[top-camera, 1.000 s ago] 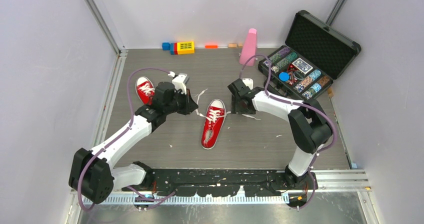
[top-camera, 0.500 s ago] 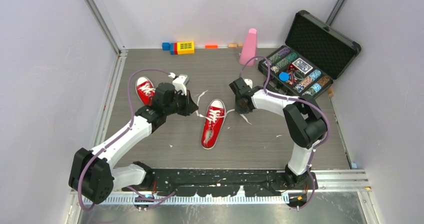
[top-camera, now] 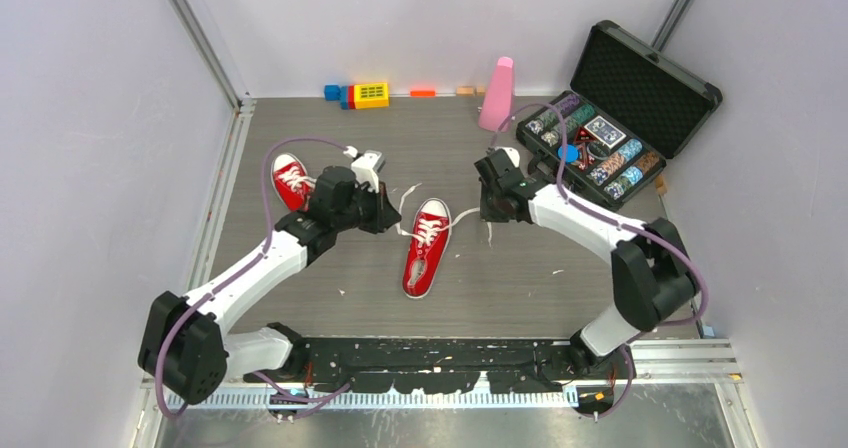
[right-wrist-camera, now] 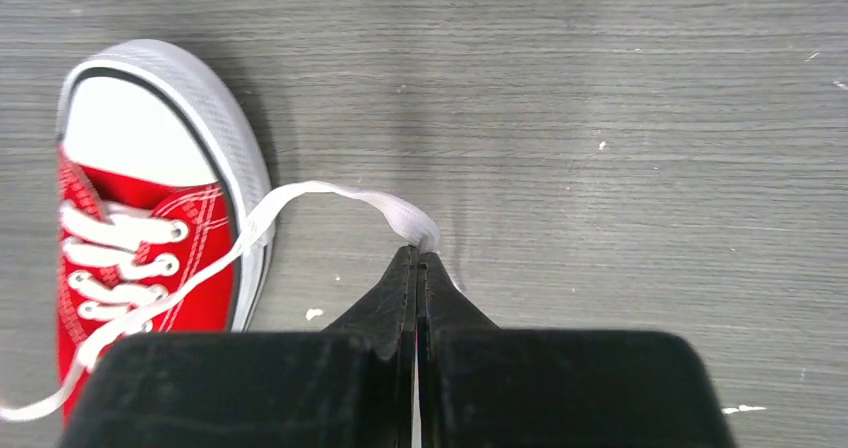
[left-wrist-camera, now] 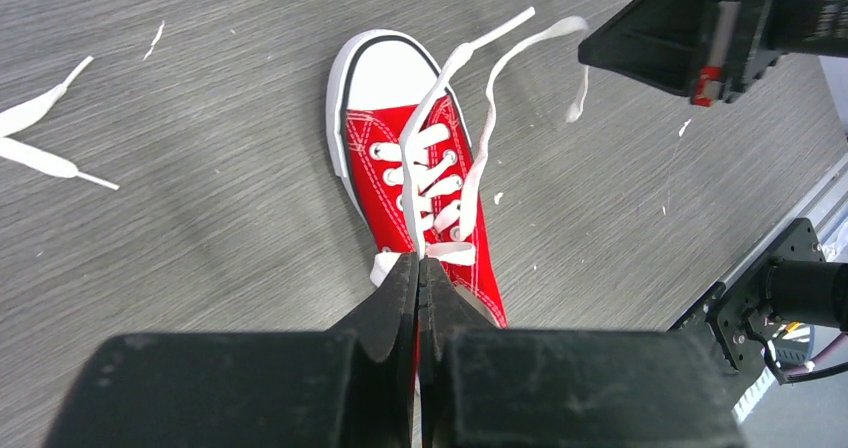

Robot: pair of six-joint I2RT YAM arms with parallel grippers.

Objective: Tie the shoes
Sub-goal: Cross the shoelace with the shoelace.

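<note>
On the grey table point(top-camera: 500, 278) one red sneaker point(left-wrist-camera: 430, 183) lies between the two arms, sole down, and its white toe cap points to the far wall. Its laces are untied. The left gripper point(left-wrist-camera: 418, 263) is in the air to the left of the lacing of this shoe. Its jaws are pressed together and pinch the left lace strand point(left-wrist-camera: 452, 60), whose free end sticks out from the fingertips into the air. The right gripper point(right-wrist-camera: 418, 258) is just beside the toe, on the right side of the shoe. Its jaws are also fully together and they nip the right lace strand point(right-wrist-camera: 340, 188), which comes from the eyelets in a low arc over the white sole edge to the fingertips. In the left wrist view a short free end of this strand hangs down below the right fingers.

The second red sneaker point(top-camera: 290, 181) is on the left part of the table, close behind the left arm and apart from the first shoe. No gripper touches it. Two loose white lace ends point(left-wrist-camera: 40, 153) lie on the floor at the left edge of the left wrist view; I cannot tell to which shoe they belong.

At the far right corner is an open black poker chip case point(top-camera: 645, 73), just beside it a pink tapered object point(top-camera: 497, 92), and along the far wall some coloured toy blocks point(top-camera: 370, 94)
</note>
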